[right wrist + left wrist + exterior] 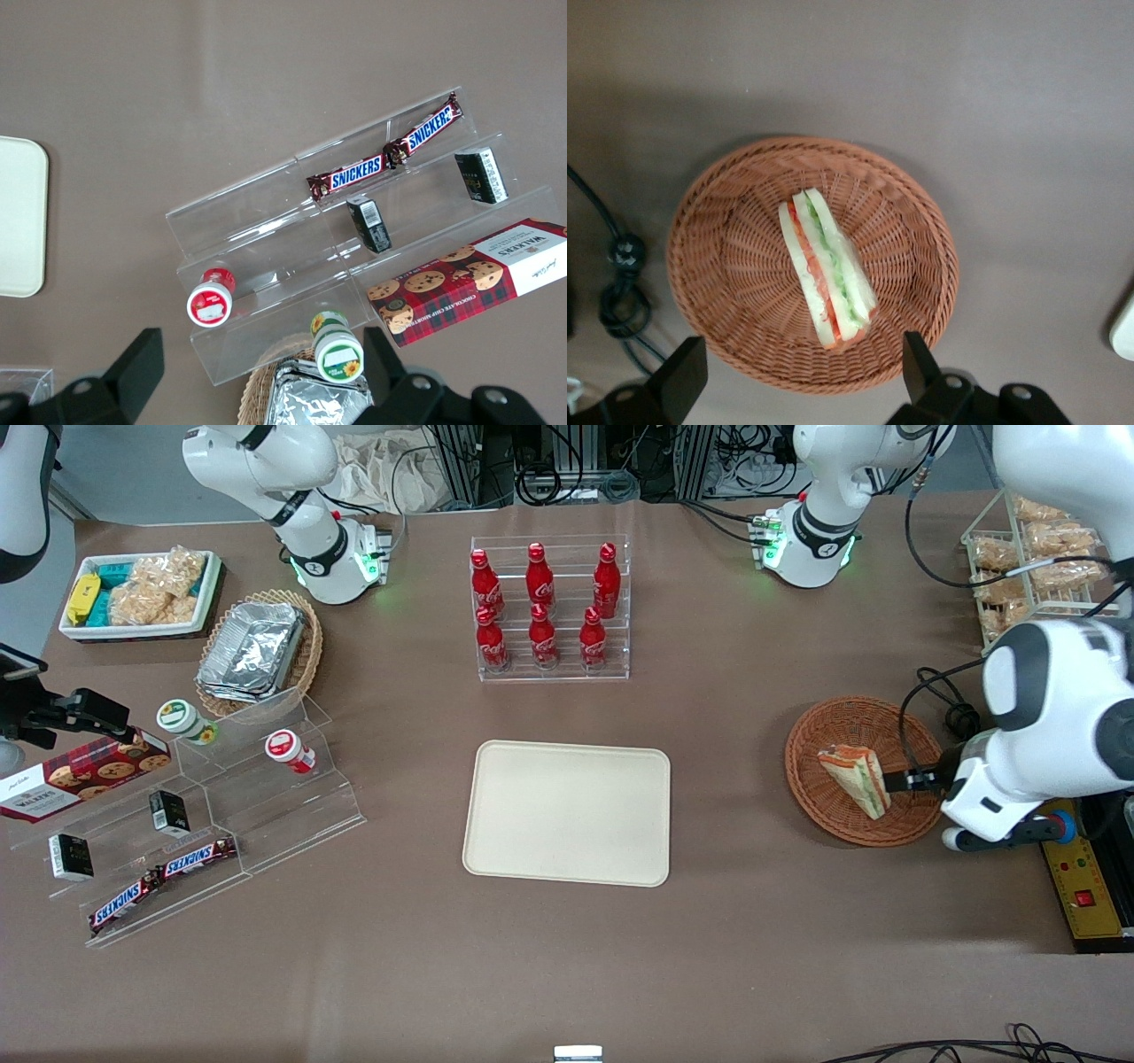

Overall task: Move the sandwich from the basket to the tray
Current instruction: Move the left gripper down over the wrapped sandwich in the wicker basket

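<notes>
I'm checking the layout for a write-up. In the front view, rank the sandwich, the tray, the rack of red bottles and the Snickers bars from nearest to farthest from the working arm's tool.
The tool is open, high over the basket.
1. Sandwich: in the basket, right beside the tool.
2. Tray: mid-table.
3. Bottle rack: farther from the camera than the tray.
4. Snickers bars: toward the parked arm's end.

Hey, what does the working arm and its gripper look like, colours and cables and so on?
The working arm has glossy white rounded shells with black bands at the joints, and its base ring glows green. A black cable loops along it. Its gripper, over the basket beside the sandwich, has a white body and flat black fingers, open.
</notes>
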Controlling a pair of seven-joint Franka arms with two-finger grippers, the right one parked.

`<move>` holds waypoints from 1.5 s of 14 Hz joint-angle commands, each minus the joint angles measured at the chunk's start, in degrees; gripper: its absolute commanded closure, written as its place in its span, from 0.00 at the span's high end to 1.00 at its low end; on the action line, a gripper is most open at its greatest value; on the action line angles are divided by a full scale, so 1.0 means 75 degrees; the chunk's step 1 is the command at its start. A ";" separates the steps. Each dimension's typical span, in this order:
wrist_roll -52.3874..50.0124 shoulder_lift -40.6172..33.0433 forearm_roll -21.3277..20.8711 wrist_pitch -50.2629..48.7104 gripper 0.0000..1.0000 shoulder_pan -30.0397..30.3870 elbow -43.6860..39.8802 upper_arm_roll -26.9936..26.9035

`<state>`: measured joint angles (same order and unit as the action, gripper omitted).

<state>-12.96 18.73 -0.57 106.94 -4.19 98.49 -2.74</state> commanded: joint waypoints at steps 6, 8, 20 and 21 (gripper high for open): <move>-0.1739 -0.0024 -0.0030 0.1970 0.98 -0.0015 0.1795 0.0002; -0.1962 0.0034 0.0005 0.2030 0.98 0.0020 0.1937 -0.0010; -0.2233 0.0245 0.0040 0.3647 0.38 0.0173 0.2923 -0.0033; -0.2233 0.0222 0.0052 0.3601 0.27 0.0173 0.2911 -0.0022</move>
<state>-28.99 20.99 -0.39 134.06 -3.31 120.52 -3.31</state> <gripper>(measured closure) 0.445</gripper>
